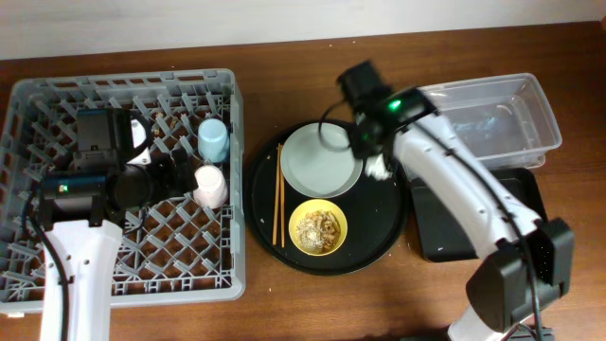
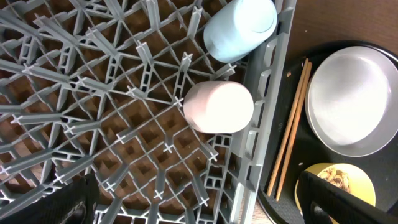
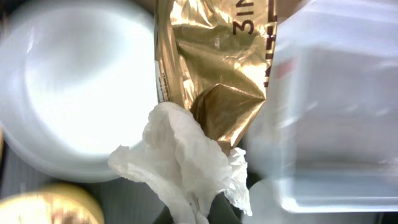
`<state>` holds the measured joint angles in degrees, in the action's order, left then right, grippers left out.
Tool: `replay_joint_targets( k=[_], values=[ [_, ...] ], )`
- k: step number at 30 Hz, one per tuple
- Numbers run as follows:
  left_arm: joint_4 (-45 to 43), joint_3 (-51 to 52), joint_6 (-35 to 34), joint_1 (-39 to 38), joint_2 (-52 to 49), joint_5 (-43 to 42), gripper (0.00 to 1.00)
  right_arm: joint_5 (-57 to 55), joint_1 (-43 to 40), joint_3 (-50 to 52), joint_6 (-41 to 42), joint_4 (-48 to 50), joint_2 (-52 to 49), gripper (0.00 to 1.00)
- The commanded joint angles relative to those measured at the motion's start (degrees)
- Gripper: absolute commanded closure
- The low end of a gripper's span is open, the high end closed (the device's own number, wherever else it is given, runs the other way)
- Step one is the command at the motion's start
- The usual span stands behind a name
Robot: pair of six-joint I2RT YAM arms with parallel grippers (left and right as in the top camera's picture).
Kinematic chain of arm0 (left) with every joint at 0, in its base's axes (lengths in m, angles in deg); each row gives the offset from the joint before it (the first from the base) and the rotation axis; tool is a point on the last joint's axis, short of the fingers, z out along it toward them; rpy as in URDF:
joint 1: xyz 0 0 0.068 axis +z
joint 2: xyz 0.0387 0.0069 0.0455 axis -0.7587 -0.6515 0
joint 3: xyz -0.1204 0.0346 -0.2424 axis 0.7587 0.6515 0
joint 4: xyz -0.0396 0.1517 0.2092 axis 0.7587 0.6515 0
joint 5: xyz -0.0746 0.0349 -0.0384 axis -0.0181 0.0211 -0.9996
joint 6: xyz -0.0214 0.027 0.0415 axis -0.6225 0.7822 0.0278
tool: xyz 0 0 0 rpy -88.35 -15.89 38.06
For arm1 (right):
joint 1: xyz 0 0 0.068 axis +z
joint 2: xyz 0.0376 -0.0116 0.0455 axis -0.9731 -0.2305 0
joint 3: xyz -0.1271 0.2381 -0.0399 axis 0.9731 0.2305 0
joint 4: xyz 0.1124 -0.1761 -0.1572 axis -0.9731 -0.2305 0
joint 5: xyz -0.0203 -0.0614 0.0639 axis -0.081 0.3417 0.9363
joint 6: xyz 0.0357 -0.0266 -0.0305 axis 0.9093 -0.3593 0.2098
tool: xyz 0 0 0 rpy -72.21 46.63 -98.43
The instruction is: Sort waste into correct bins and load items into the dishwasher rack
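Left gripper [image 2: 202, 200] hangs open and empty over the grey rack [image 1: 170, 256], left of frame, where the pink cup [image 2: 217, 107] and blue cup [image 2: 239, 28] sit. Right of centre, the napkin [image 3: 180, 162] and gold wrapper [image 3: 211, 68] crowd the right gripper [image 1: 371, 152]; it holds them both.

Colours around my round black tray [image 1: 383, 237]: on it, a pale grey-white plate [image 1: 320, 159], a yellow bowl [image 1: 297, 244] of beige scraps [image 1: 318, 227], tan chopsticks [image 1: 278, 204]; left of it, a grey lattice rack [image 1: 123, 78] with a pale blue cup [image 1: 214, 139] and pink cup [image 1: 209, 185]; right of it, gold foil wrapper [image 3: 211, 68], white napkin [image 3: 180, 155], clear tub [image 1: 544, 123], black rectangular tray [image 1: 436, 242]; my arms [image 1: 445, 180] white
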<state>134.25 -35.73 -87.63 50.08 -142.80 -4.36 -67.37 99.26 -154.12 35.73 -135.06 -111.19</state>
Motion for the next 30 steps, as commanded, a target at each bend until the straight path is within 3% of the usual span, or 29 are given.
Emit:
replay_joint_targets(
  k=[1,2,3,5,6,7,8,13,15,18,20,23,24,25,28,30],
  values=[
    [-0.15,-0.68,-0.74,0.20,0.76,0.57,0.00,-3.13,-11.06,-2.43,10.51,3.65,0.39,0.96],
    [-0.15,-0.68,-0.74,0.20,0.76,0.57,0.00,-2.16,-16.46,-1.16,14.62,5.40,-0.28,0.96],
    [-0.15,-0.68,-0.74,0.20,0.76,0.57,0.00,0.57,-21.24,0.59,15.98,7.37,-1.44,0.84],
    [-0.15,-0.68,-0.74,0.20,0.76,0.57,0.00,6.58,-28.48,1.53,15.98,9.68,-5.79,0.84],
    [-0.15,-0.68,-0.74,0.20,0.76,0.57,0.00,12.66,-31.15,1.53,15.96,10.99,-7.91,0.75],
    [-0.15,-0.68,-0.74,0.20,0.76,0.57,0.00,18.58,-32.74,1.53,15.93,12.17,-8.83,0.08],
    [-0.15,-0.68,-0.74,0.20,0.76,0.57,0.00,21.70,-34.12,1.16,15.93,11.96,-8.37,0.01],
    [-0.15,-0.68,-0.74,0.20,0.76,0.57,0.00,24.76,-34.60,-6.32,8.22,-1.27,0.66,0.01],
    [-0.15,-0.68,-0.74,0.20,0.76,0.57,0.00,35.80,-28.92,-7.72,-2.14,-9.09,6.19,0.01],
    [-0.15,-0.68,-0.72,0.20,0.76,0.57,0.00,37.55,-11.67,-5.62,-7.10,-21.97,7.10,0.01],
    [-0.15,-0.68,-0.74,0.20,0.76,0.57,0.00,37.64,-0.13,-0.63,-6.60,-21.38,6.58,0.01],
    [-0.15,-0.68,-0.74,0.20,0.76,0.57,0.00,37.55,15.47,4.83,-1.64,-12.90,5.09,0.01],
    [-0.15,-0.68,-0.74,0.20,0.76,0.57,0.00,37.38,18.73,5.07,-1.64,-9.64,4.68,0.09],
    [-0.15,-0.68,-0.74,0.20,0.76,0.57,0.00,36.68,21.57,5.25,-1.53,-7.48,4.33,0.26],
    [-0.15,-0.68,-0.74,0.20,0.76,0.57,0.00,18.03,28.98,7.23,9.14,-3.89,3.30,0.43],
    [-0.15,-0.68,-0.74,0.20,0.76,0.57,0.00,13.92,30.38,7.85,9.73,-2.62,3.02,0.01]
  ],
)
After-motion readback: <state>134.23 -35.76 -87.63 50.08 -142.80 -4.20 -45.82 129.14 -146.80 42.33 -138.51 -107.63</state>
